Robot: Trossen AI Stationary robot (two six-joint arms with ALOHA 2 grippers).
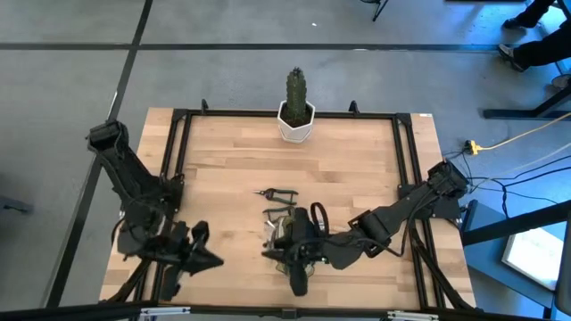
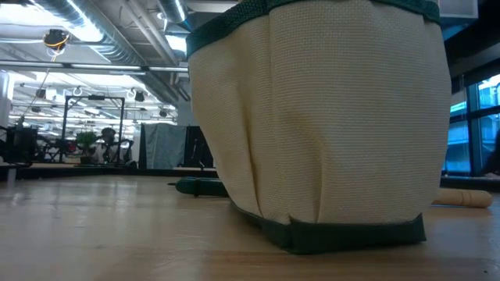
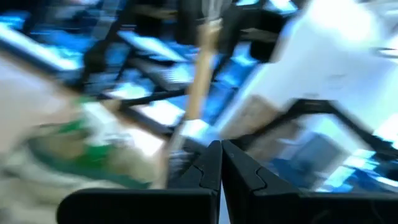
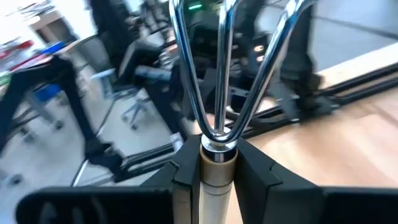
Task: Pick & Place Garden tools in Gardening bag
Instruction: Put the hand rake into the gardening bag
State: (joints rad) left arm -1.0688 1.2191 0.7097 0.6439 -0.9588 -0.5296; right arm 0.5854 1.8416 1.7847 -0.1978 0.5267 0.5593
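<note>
Two dark robot arms work over a pale wooden surface (image 1: 357,165), and we see the right gripper (image 4: 219,163) clamped on a garden fork with three chromed metal tines and a light wooden handle (image 4: 217,81), its jaws narrow around the collar where metal meets wood. From above, we find that gripper at the near middle of the surface, right over the small tan and olive-green fabric gardening bag (image 2: 320,125), which stands upright. Dark-handled pruning shears (image 1: 279,193) lie on the wood just behind the bag. The left gripper (image 3: 221,165) hangs at the near left corner, its jaws pressed together on nothing. A green cactus in a white pot (image 1: 296,107) stands at the far edge.
</note>
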